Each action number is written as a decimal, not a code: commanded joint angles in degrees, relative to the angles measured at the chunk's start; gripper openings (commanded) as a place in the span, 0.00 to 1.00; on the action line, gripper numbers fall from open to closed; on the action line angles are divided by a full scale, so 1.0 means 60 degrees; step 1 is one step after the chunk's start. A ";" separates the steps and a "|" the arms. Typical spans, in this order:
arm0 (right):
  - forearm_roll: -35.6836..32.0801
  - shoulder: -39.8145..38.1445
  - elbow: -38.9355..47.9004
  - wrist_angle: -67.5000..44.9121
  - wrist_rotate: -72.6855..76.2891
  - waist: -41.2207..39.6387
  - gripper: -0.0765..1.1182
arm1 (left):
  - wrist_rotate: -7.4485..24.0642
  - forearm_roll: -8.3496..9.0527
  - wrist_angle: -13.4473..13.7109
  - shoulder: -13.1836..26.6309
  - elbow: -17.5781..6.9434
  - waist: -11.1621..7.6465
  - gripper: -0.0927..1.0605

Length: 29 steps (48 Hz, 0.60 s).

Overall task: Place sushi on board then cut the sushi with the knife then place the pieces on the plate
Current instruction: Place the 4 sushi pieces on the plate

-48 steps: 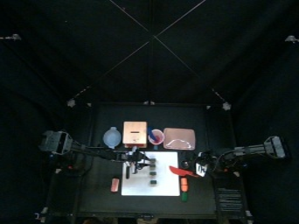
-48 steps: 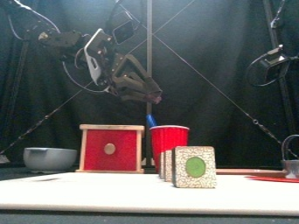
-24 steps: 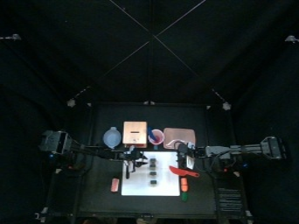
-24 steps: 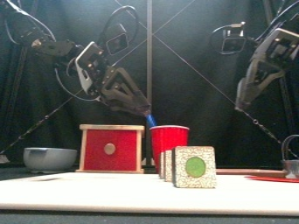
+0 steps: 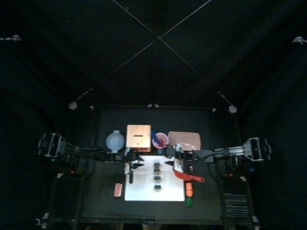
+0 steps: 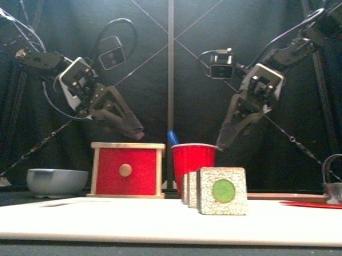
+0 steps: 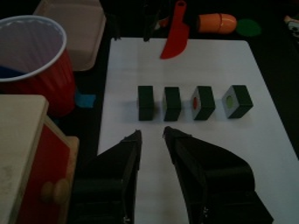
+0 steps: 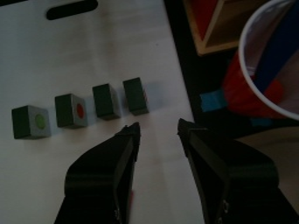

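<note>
Sushi roll (image 7: 173, 101) lies on the white cutting board (image 7: 267, 131) as four dark green blocks in a row, each apart from the next. You get that count from the two wrist views. In the front view the blocks overlap, and you see just the nearest one's face with its green centre, standing upright in front of the red cup (image 6: 194, 160).

Your left end effector (image 6: 136, 128) hangs above the board, released. Its wrist view shows a clear gap between the jaws, with the row of blocks beyond them. Your right end effector (image 6: 225, 140) hangs opposite, likewise released and gripping nothing. The front view shows you both are well above the blocks and lean in toward each other.

A red toy knife (image 7: 176, 37) lies flat with its blade on the board, apart from the blocks. The front view shows it as a red strip at the right. A blue toy knife (image 6: 171, 137) stands in the red cup.

From the top view you can place the back row on the worktop (image 5: 102, 207): blue-grey bowl (image 6: 56, 181), pale wooden box (image 6: 127, 170), the cup, then the pink tray (image 5: 182, 140). An orange toy (image 7: 214, 22) shows off the board in the left wrist view.
</note>
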 commanded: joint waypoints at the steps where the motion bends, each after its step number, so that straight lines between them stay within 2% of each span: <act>1: 0.0044 0.0366 -0.0630 -0.0088 0.0000 0.0000 0.72 | -0.0015 -0.0015 -0.0029 -0.0146 0.0000 0.0044 0.68; 18: 0.0044 0.1685 -0.1567 -0.0073 0.0000 0.0029 0.72 | 0.0015 -0.0015 0.0015 -0.0132 0.0190 0.0059 0.68; 29: 0.0044 0.2007 -0.1875 0.0000 0.0015 0.0190 0.79 | -0.0029 -0.0015 0.0015 -0.0132 0.0337 0.0059 0.68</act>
